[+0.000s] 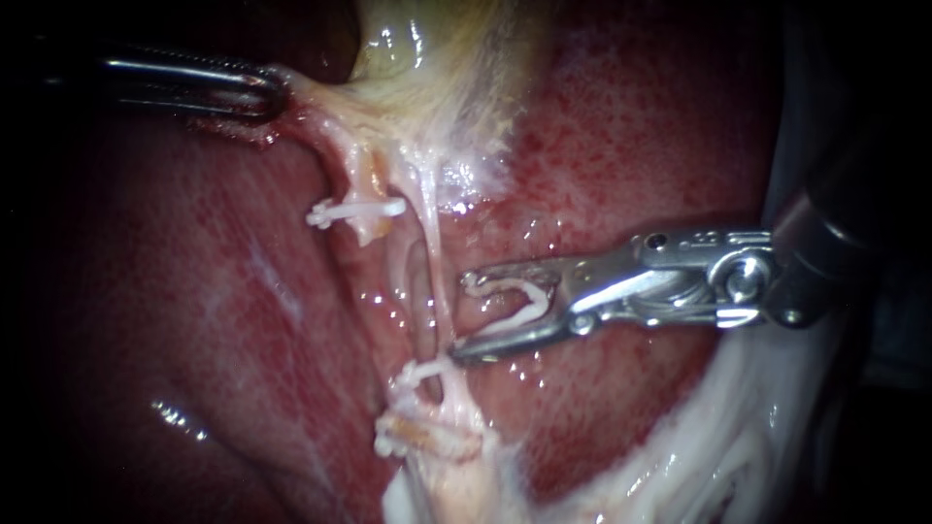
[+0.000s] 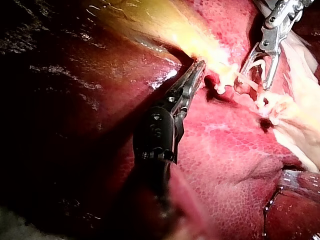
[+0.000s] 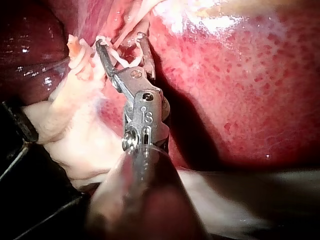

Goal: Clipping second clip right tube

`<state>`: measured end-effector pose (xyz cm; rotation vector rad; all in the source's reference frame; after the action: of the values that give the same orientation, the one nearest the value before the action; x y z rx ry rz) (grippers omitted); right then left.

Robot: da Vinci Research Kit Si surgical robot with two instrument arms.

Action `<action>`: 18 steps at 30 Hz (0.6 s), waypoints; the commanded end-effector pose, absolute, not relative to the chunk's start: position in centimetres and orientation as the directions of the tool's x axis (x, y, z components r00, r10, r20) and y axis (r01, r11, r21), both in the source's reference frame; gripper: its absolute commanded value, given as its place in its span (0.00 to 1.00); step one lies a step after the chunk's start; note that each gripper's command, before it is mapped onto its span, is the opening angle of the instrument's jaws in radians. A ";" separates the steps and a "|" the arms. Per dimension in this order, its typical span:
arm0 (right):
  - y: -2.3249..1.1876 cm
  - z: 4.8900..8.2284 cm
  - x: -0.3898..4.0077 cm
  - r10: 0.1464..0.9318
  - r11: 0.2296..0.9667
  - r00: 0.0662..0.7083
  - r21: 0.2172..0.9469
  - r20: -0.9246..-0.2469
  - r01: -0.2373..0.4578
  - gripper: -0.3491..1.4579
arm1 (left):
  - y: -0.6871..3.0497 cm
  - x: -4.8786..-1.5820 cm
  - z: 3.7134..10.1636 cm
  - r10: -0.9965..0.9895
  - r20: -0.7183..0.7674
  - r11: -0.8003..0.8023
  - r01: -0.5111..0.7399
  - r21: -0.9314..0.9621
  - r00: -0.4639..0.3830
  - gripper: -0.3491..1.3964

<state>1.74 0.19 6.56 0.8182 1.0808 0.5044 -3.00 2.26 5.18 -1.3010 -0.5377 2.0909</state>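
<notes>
**A:** Endoscope first. How do our instruments stand?

**B:** Our left instrument [image 1: 274,94] has its jaws closed together on the pale tissue [image 1: 320,107] just under the gallbladder [image 1: 437,49], and that tissue is taut. Our right instrument [image 1: 460,318] has its jaws wide apart, with the loaded clip [image 1: 515,301] seated against both of them.

**A:** And the right tube [image 1: 433,252]?

**B:** It is just ahead of our right jaw tips and, as far as we can see, not between them. The lower tip about touches it. Past that tip along the tube sits a placed clip [image 1: 419,374]. On the far side of the right tube from our jaws, the left tube [image 1: 361,180] carries the left-tube clip [image 1: 354,210]. The liver [image 1: 631,126] lies under the jaws.

**A:** What about the left wrist view?

**B:** Our left instrument [image 2: 199,65] has its jaws closed, with pale tissue gripped at the tips. Well ahead of it and to one side, our right instrument [image 2: 256,82] stands open beside the clipped strands.

**A:** And the right wrist view?

**B:** Our right instrument [image 3: 120,40] is spread wide, and the white clip lies in the gap. Pale strands cross at the tips. We cannot tell here whether the tube is inside the jaws.
</notes>
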 end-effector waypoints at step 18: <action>0.19 6.30 1.97 0.849 0.420 0.235 0.874 -0.474 0.244 0.46 | 2.26 -3.01 5.20 0.682 -0.652 -0.731 -0.283 -0.621 -0.330 0.00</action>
<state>1.97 0.19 6.28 1.1109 1.3063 0.5571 -3.01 2.26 5.20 -1.3003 -0.5363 2.0913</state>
